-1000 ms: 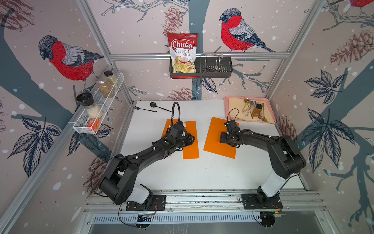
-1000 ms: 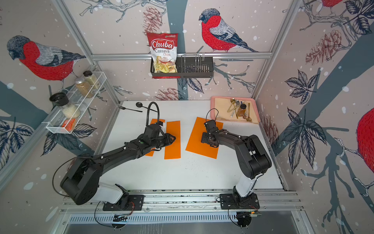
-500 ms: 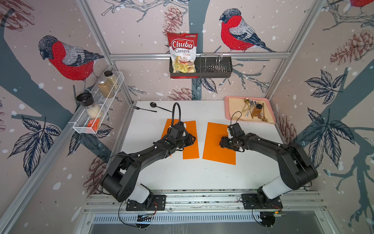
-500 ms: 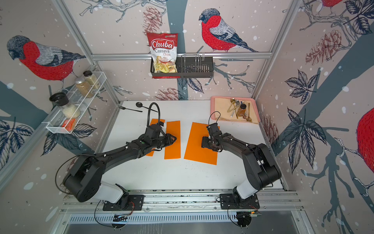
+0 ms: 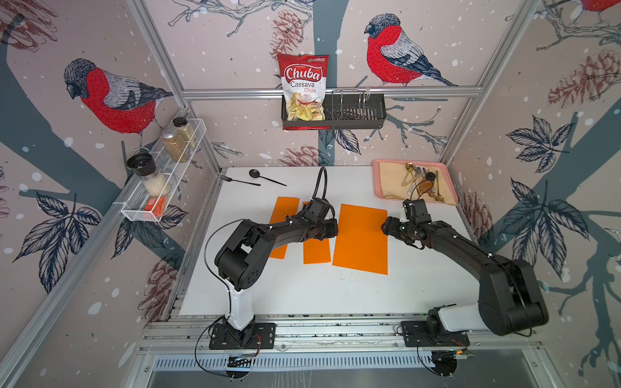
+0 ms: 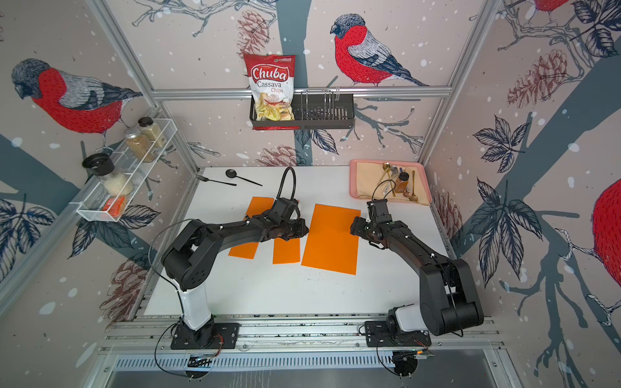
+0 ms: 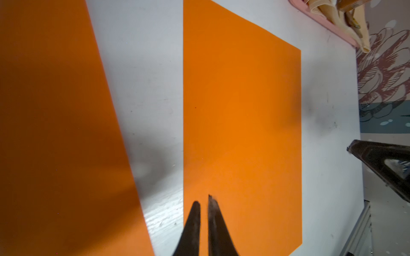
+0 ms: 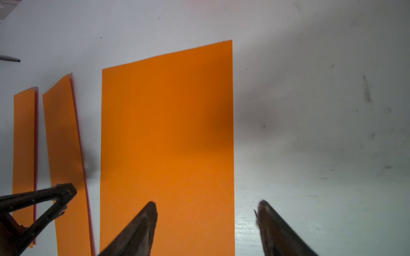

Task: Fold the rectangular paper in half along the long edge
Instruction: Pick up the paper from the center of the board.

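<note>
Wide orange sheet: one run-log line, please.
wide sheet: flat, unfolded | left pincer: shut at one long edge | right pincer: open, straddling opposite edge

Chuba chips bag (image 5: 304, 89) stands in the black wall basket (image 5: 356, 114). Wire shelf (image 5: 139, 205) holds 2 spice jars (image 5: 176, 141) and 1 grinder (image 5: 148, 174). Black fork (image 5: 238, 180) and spoon (image 5: 265, 177) lie at the counter (image 5: 336, 295) rear. Pink tray (image 5: 375, 181) holds a cloth (image 5: 391, 181) and utensils (image 5: 416, 181).

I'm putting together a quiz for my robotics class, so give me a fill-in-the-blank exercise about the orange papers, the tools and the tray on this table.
1. Beside the wide orange sheet, on the left arm's side, lie ___ narrow orange strips.
2. The right tool has its jaws ___.
3. The tray in the far corner is ___ in colour.

Missing words: two; open; pink.
</note>
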### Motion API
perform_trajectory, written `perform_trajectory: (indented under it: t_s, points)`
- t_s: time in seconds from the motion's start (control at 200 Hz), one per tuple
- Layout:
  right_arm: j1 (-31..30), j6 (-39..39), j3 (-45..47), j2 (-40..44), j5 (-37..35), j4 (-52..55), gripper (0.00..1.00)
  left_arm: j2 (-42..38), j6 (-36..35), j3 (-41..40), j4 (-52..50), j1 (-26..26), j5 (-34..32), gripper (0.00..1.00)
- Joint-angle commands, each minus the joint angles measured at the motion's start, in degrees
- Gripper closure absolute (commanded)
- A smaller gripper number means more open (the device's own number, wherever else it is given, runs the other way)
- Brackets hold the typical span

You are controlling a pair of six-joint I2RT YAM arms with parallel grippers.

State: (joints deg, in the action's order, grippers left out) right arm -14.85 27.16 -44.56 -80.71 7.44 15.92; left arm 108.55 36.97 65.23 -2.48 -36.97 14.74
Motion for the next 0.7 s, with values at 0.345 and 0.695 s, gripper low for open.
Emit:
perform_trajectory:
  t_s: [0.345,0.695]
  points:
    - [0.1,2.3,4.0,-3.5,4.3,-5.5,0.25,3.9,-3.4,2.6,-4.6,-0.2,-3.1,0.84]
    - [0.1,2.9,5.0,-7.6,9.4,-10.5,0.25,4.3,-3.2,2.1,-3.6,-0.6,-2.0,0.84]
